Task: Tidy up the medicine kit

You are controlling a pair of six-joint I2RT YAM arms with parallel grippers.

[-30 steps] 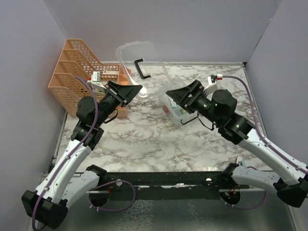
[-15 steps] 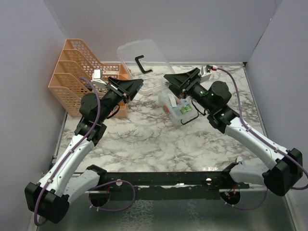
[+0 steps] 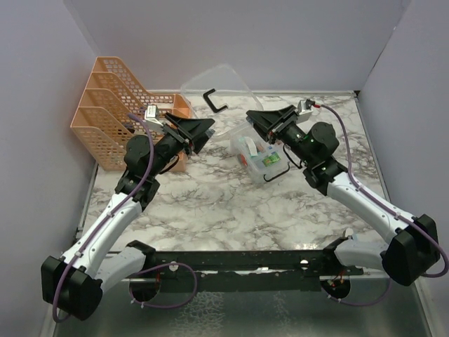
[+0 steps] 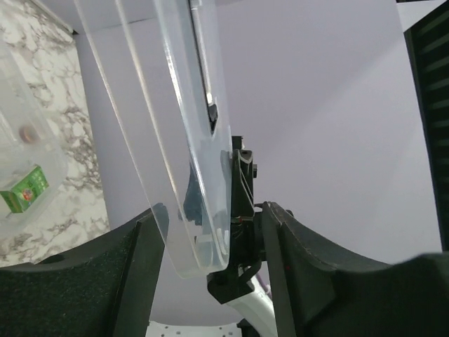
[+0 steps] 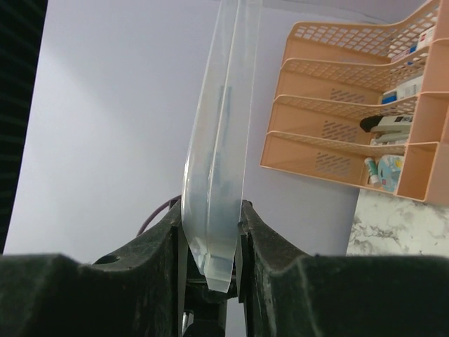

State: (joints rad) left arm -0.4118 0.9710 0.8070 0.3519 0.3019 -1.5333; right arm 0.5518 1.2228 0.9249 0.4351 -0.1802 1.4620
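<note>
Item: medicine kit [image 3: 256, 170], open, on the marble table [image 3: 210, 203], right of the orange file rack [image 3: 112, 112]. Its clear lid [image 3: 228, 78] (black handle [image 3: 215, 100] showing) stood raised, just right of the rack's top. Right gripper [image 5: 209, 225] pinched the lid's rim; left gripper [image 4: 210, 232] straddled it, jaws parted, not clamping.

Handover: the lid [image 3: 228, 77] goes left to right

My right gripper [image 5: 210, 235] has climbed from over the box base [image 3: 261, 160] to the lid and pinched its edge; my left gripper [image 4: 210, 242] has slackened, its jaws now apart around that lid; the lid itself has tipped further back and rightward.
</note>
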